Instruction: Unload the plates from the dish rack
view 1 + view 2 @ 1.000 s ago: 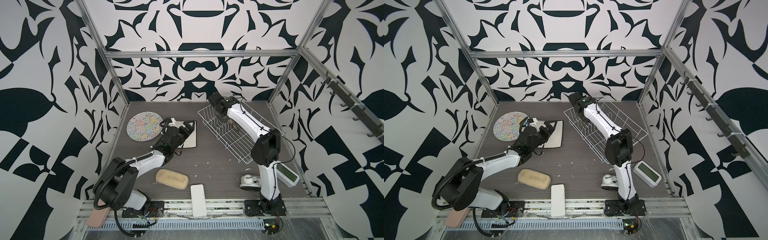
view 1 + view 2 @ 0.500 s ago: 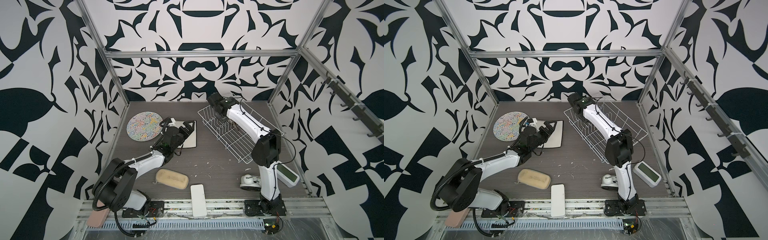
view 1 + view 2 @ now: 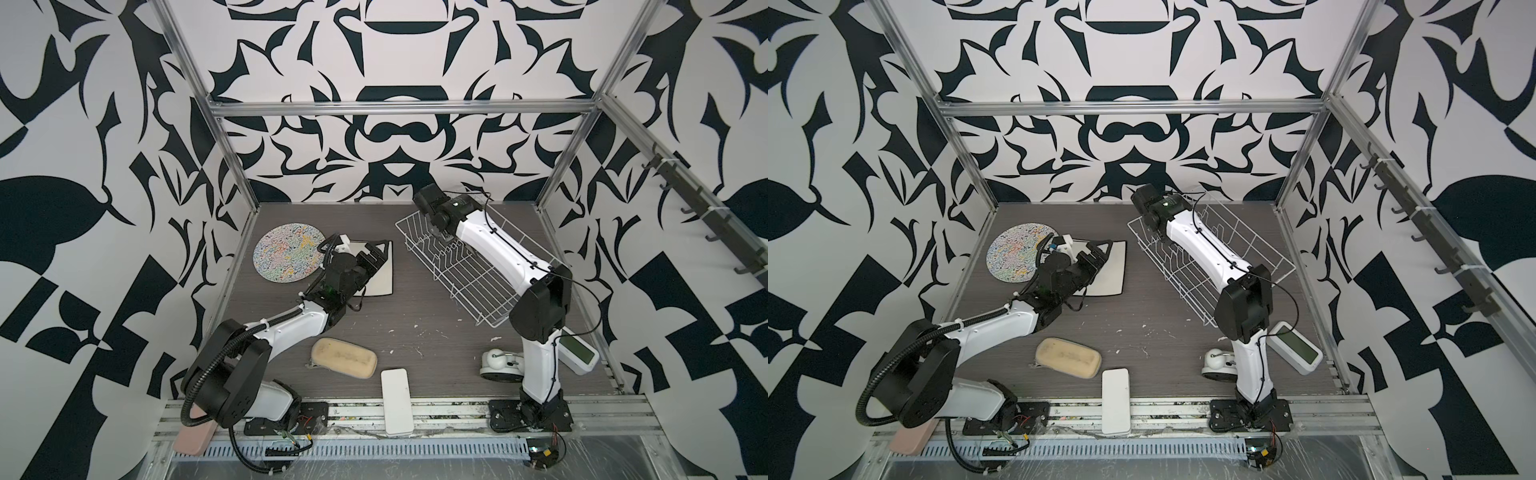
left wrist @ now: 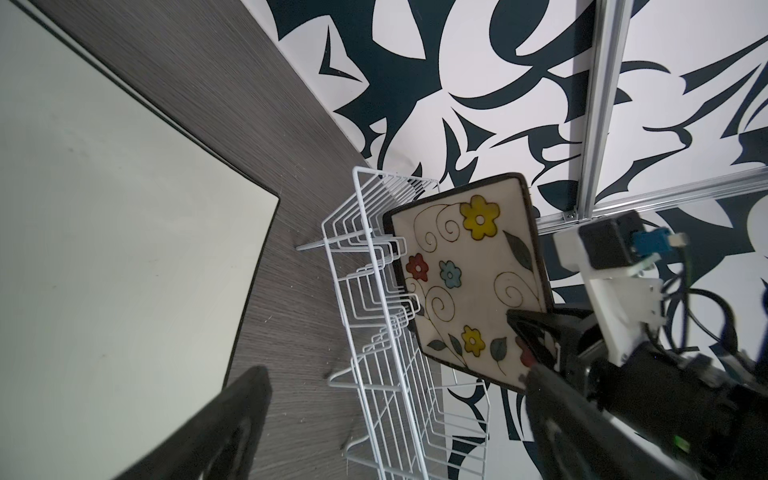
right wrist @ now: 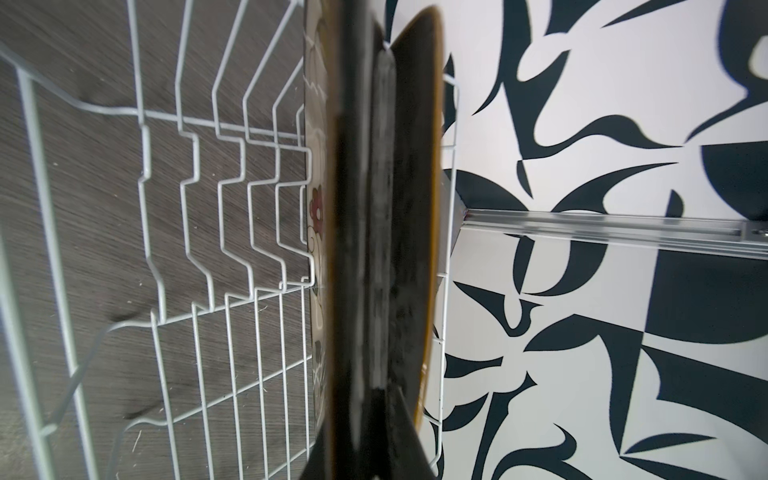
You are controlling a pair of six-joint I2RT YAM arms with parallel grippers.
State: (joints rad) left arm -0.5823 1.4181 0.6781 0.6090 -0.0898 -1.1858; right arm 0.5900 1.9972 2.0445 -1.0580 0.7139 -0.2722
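- Flowered plate (image 4: 469, 282) stands on edge at the dish rack's (image 3: 469, 270) far end, about 1 o'clock on the table (image 3: 415, 316); both top views nearly hide it under the right arm
- Right gripper (image 4: 524, 353) is clamped on its corner; that arm's wrist view shows a blurred dark edge
- Left gripper (image 3: 372, 257) gapes wide, empty, over a pale square plate (image 3: 382, 282) at 11 o'clock, contact unclear
- Round squiggle plate (image 3: 289, 253) lies flat at 10 o'clock

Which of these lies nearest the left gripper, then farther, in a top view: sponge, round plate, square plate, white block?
1. Square plate, directly under the left gripper.
2. Round plate, just beside it on the left.
3. Sponge, nearer the front.
4. White block, on the front edge.
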